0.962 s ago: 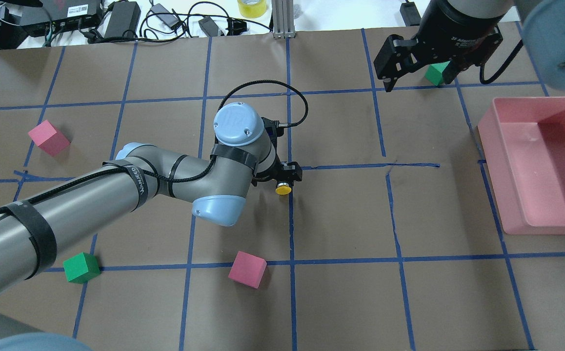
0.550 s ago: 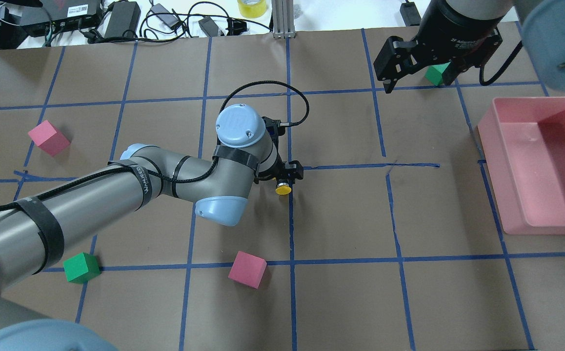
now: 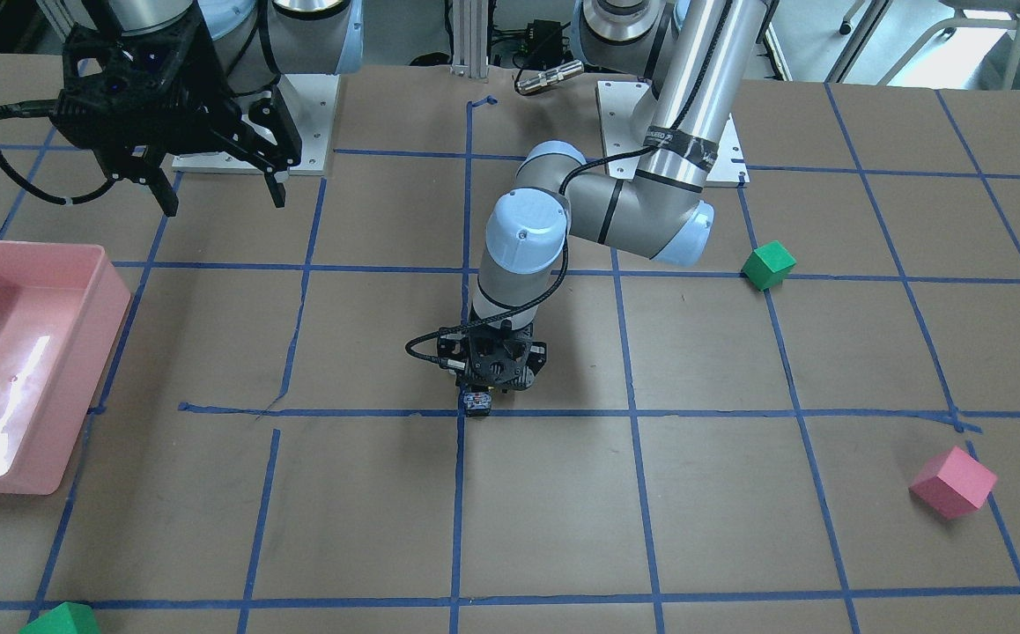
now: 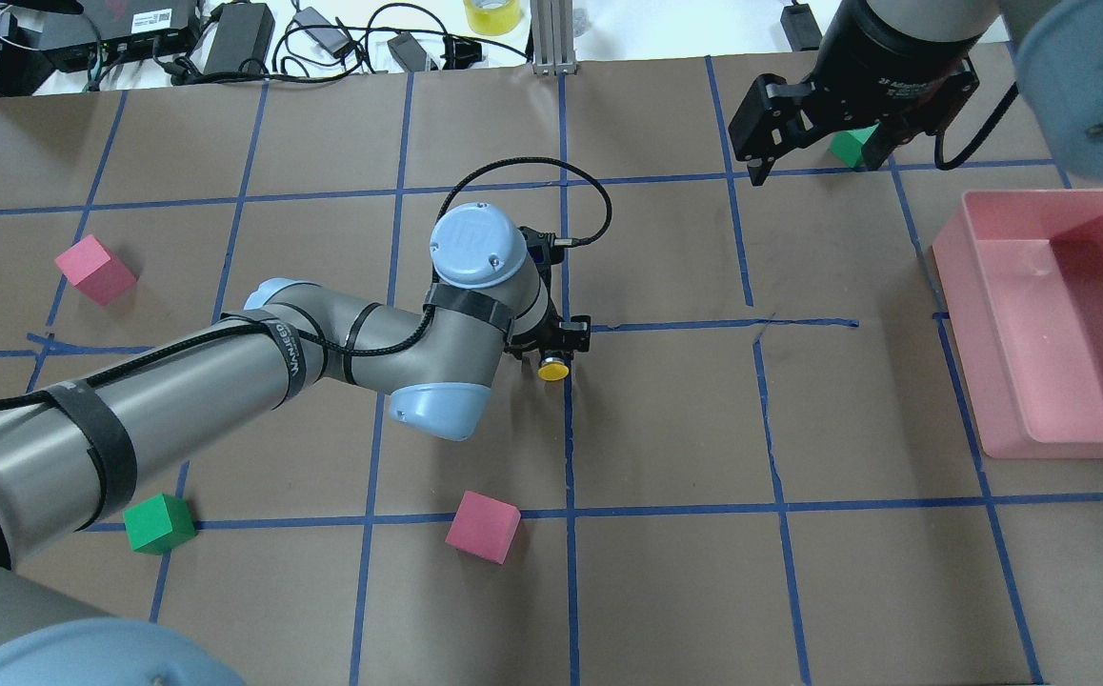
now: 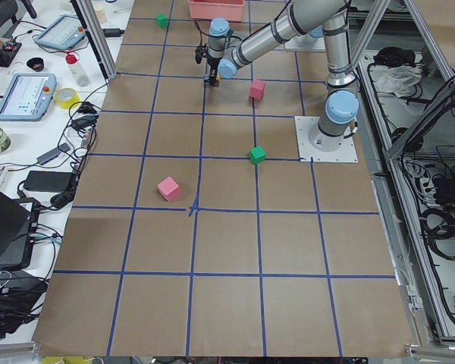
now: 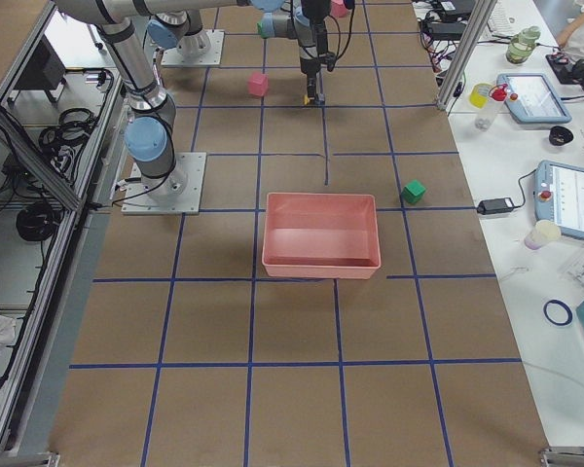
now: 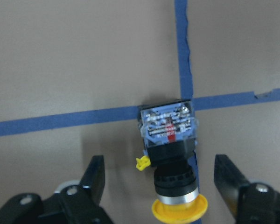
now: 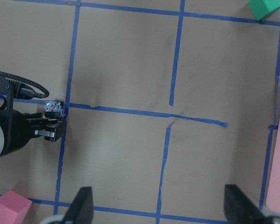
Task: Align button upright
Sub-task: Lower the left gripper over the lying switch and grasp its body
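The button [image 7: 170, 135] lies on its side at a crossing of blue tape lines, with its yellow cap [image 4: 552, 370] pointing toward the robot's side of the table. Its labelled black-and-grey body also shows in the front view [image 3: 477, 403]. My left gripper [image 7: 161, 184] is low over it and open. One finger [image 7: 95, 179] stands on each side of the button, both apart from it. In the overhead view the left gripper [image 4: 559, 341] hides the body. My right gripper [image 4: 813, 143] hangs open and empty over the far right of the table.
A pink bin [image 4: 961, 324] stands at the right edge. Pink cubes [image 4: 94, 270] [image 4: 483, 526] and a green cube [image 4: 159, 522] lie on the left and near side. Another green cube [image 4: 852, 145] sits near the far edge. Cables and power bricks line the far edge.
The left arm's wrist and elbow have shifted slightly right over the button. The button has not moved. The right gripper has not moved.
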### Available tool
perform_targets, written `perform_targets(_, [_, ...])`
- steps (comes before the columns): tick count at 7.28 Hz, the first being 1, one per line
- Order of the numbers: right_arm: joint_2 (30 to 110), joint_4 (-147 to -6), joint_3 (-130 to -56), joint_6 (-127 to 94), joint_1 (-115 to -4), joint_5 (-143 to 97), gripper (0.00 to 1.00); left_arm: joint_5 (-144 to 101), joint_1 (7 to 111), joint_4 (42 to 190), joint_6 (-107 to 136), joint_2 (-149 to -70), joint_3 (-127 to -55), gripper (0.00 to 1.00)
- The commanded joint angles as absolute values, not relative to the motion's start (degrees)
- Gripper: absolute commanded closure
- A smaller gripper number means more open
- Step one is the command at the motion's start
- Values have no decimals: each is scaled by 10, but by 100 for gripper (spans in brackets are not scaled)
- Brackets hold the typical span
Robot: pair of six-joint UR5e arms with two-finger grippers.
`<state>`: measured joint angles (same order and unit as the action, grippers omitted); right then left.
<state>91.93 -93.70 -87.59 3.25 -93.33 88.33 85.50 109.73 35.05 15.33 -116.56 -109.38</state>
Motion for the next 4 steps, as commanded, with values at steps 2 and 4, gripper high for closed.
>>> perform_targets(2, [919,-937,-876,33,-933,883,0,863,1099,352,186,-1167,-1078,100])
perform_targets(4, [918,-937,-876,33,-933,883,0,864,1098,355,195,-1158,-1071,100])
